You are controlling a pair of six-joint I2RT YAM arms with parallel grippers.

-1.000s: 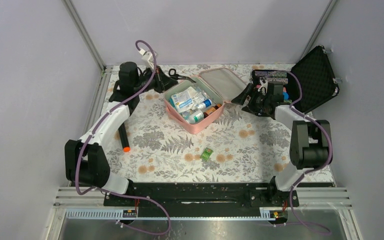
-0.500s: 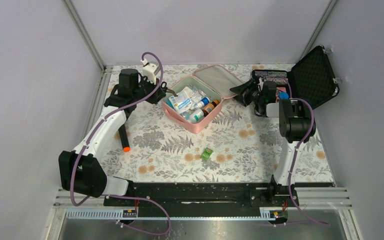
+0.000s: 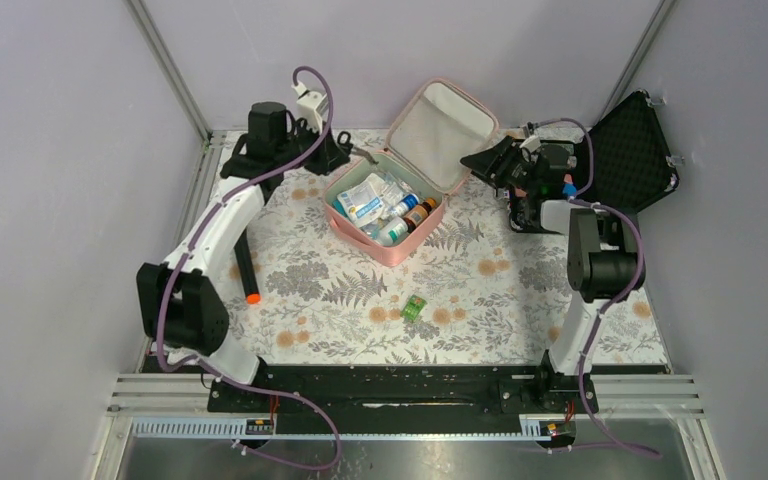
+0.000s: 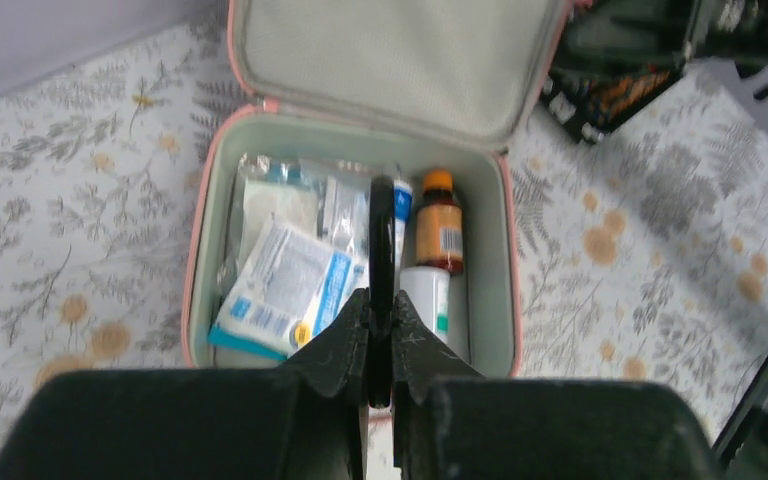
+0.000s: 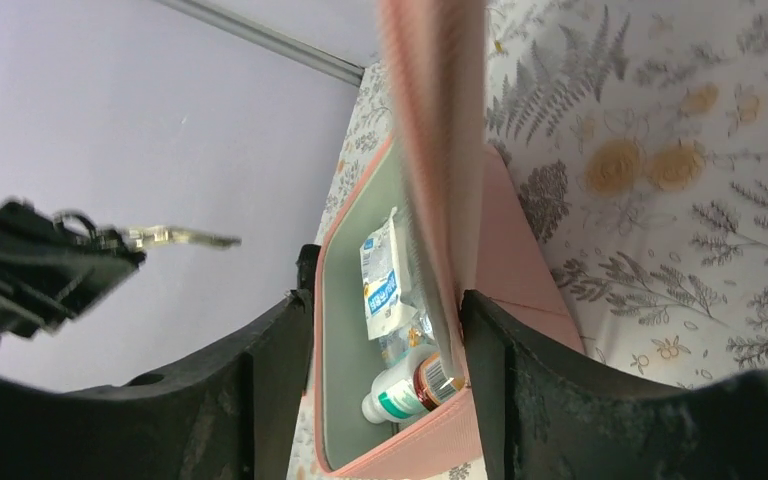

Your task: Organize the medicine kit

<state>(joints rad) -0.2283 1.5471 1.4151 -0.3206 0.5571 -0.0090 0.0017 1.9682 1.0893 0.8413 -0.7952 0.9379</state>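
The pink medicine kit point(image 3: 400, 245) sits open at 12 o'clock on the counter point(image 3: 500, 290), its lid point(image 3: 440, 125) upright. The right fingers point(image 5: 520, 400) stand part open, astride the lid's edge. The left fingers point(image 4: 340, 350) pinch a thin dark tool point(image 4: 381, 230) above blue-and-white sachets point(image 4: 285, 295) whose print is unreadable.

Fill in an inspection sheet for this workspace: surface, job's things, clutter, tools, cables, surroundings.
Surface: floral cloth, lying flat.
Job's things: pink medicine kit open, lid raised; sachets and bottles inside.
Clutter: orange-tipped marker and green packet on the cloth; open black case at the right.
Tools: left tool shut on thin dark object; right tool open, jaws either side of the lid's edge.
Cables: purple cables follow both arms.
Surroundings: plain walls, metal frame posts.
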